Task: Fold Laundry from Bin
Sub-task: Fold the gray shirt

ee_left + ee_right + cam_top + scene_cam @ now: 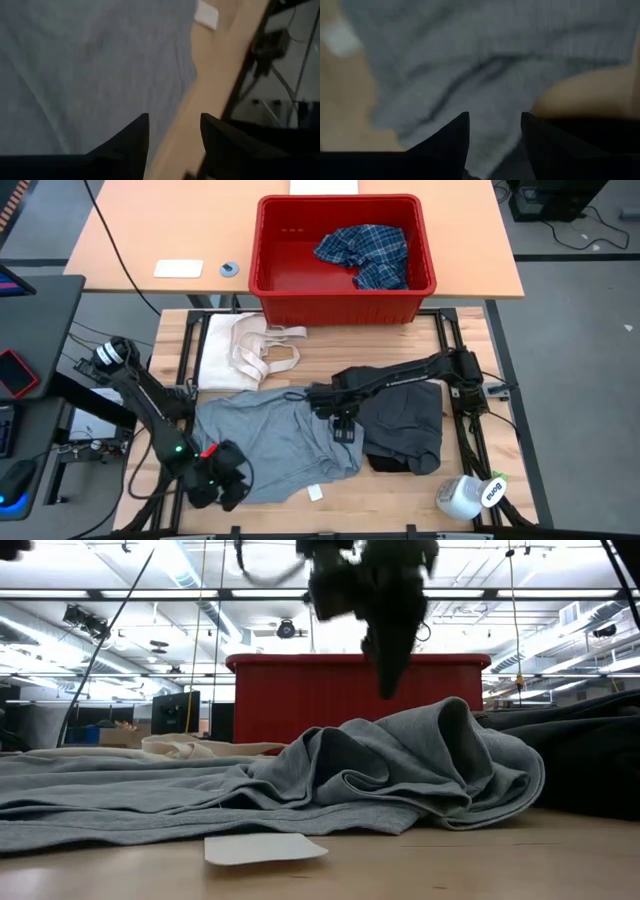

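The folding looks to be at an early stage. A red plastic bin (345,255) with a thick rim sits on the far table, just beyond the bench's far edge, and a crumpled blue-and-white plaid shirt (368,253) lies in its right half, not yet taken out. On the wooden bench (400,495) a light grey garment (265,435) is spread near the middle, soft and thin, flat toward the left and bunched into rounded ridges along its right side; it is not folded. Just beside it, toward the bench's right edge, lies a dark grey garment (405,425), rumpled into a rough block. A cream cloth with strap loops (245,345) rests near the far left corner. The right gripper (343,426) hangs above the bunched right edge of the light grey garment, fingers apart and holding nothing. The left gripper (225,485) hovers by the garment's near left corner at the bench's near edge, fingers apart, empty. A small white tag (315,492) lies on bare wood nearby.
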### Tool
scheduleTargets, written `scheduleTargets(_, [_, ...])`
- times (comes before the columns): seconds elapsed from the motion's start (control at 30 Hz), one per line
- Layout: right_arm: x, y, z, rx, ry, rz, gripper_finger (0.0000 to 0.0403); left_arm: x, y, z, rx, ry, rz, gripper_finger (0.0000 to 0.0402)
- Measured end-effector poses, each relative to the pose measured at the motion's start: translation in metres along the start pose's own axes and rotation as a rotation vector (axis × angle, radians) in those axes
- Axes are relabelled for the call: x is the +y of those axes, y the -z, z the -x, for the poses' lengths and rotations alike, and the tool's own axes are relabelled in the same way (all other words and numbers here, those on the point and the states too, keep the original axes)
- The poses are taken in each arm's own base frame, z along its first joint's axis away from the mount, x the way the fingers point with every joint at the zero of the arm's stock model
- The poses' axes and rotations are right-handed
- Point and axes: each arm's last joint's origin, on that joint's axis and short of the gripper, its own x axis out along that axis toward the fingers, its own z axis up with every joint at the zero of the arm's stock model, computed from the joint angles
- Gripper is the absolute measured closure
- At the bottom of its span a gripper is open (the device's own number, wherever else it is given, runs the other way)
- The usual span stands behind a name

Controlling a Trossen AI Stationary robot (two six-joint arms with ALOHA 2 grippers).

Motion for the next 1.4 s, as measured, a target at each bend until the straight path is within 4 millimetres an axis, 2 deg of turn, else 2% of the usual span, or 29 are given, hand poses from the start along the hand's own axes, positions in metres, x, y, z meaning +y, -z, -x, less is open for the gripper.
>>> scheduleTargets(0.1, [0.013,-0.004,0.008,-0.107,-0.059,0.043,0.0218,0.002,-0.011,-0.004,-0.013,-0.019,-0.010,0.0221])
scheduleTargets(0.23, [0.038,-0.008,0.004,-0.189,-0.109,0.116,0.0218,0.007,-0.022,-0.007,0.115,-0.053,0.028,0.0221])
scheduleTargets(0.37, [0.052,-0.011,0.004,-0.267,-0.101,0.167,0.0218,0.008,-0.016,-0.001,0.273,-0.044,0.014,0.0221])
scheduleTargets(0.5, [0.051,-0.014,0.005,-0.311,-0.056,0.150,0.0218,0.017,-0.006,0.008,0.415,-0.124,0.018,0.0221])
scheduleTargets(0.63, [0.048,-0.016,0.005,-0.314,-0.050,0.120,0.0218,0.029,0.001,0.016,0.537,-0.277,0.032,0.0221])
scheduleTargets(0.77, [0.047,-0.017,0.006,-0.328,-0.054,0.110,0.0218,0.032,-0.002,0.028,0.588,-0.390,-0.018,0.0221])
scheduleTargets(0.87, [0.047,-0.020,0.006,-0.351,-0.061,0.111,0.0218,0.034,-0.002,0.030,0.614,-0.392,-0.101,0.0221])
scheduleTargets(0.97, [0.047,-0.023,0.008,-0.382,-0.070,0.115,0.0218,0.037,0.000,0.026,0.638,-0.403,-0.187,0.0221])
scheduleTargets(1.2, [0.048,-0.026,0.009,-0.417,-0.084,0.106,0.0218,0.056,0.009,0.006,0.727,-0.564,-0.349,0.0221])
scheduleTargets(1.4, [0.049,-0.026,0.009,-0.407,-0.122,0.114,0.0218,0.060,0.017,-0.017,0.796,-0.570,-0.486,0.0221])
